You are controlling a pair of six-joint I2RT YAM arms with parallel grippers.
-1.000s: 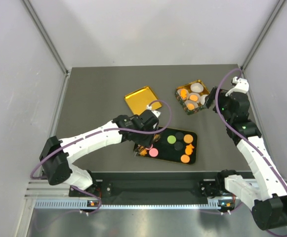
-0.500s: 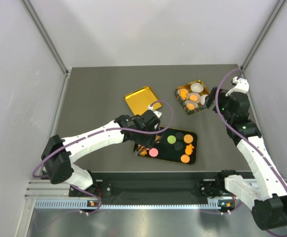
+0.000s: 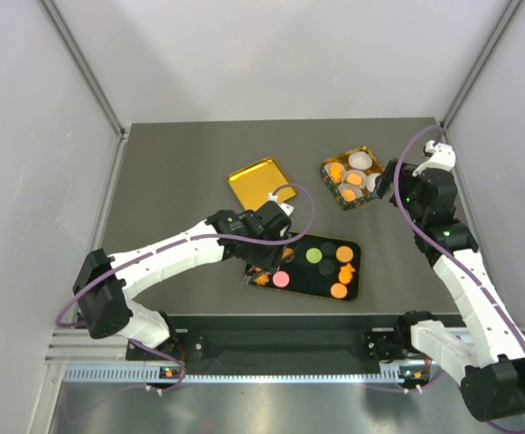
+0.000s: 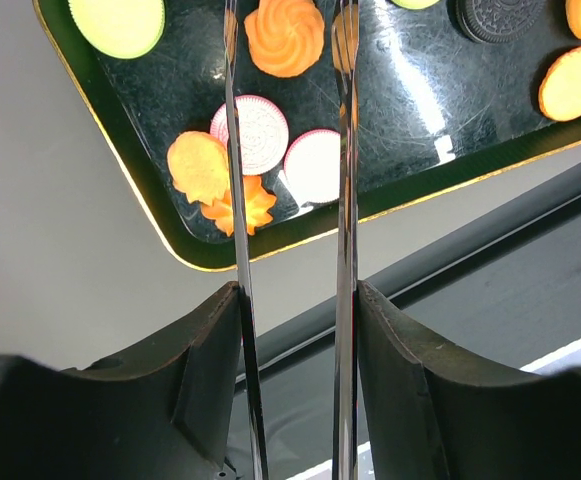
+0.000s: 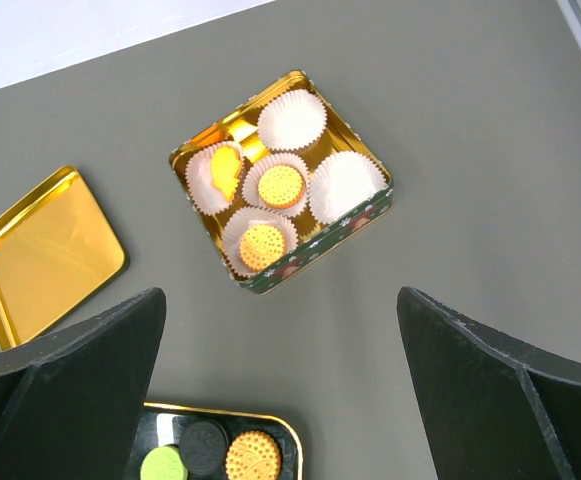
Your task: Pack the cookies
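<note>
Cookies lie on a black tray (image 3: 357, 271): a pink one (image 3: 281, 279), a green one (image 3: 314, 256) and orange ones (image 3: 339, 290). My left gripper (image 3: 267, 258) hangs over the tray's left end, half open with metal tongs (image 4: 343, 200) between its jaws. The tong blades stand apart over an orange flower cookie (image 4: 285, 35) and pink cookies (image 4: 260, 130); their tips are out of view. Three more orange cookies (image 5: 281, 186) sit in paper cups inside the tin (image 5: 360, 215). My right gripper (image 5: 290, 400) hovers wide open and empty near the tin (image 3: 363, 203).
A gold lid (image 3: 257, 182) lies face up left of the tin, also in the right wrist view (image 5: 40, 250). Two white paper cups (image 5: 292, 118) in the tin hold nothing. Grey walls close in both sides, and the table's near edge runs just below the tray.
The left jaws have eased apart a little, letting the tong blades spread. Both arms have stayed almost where they were.
</note>
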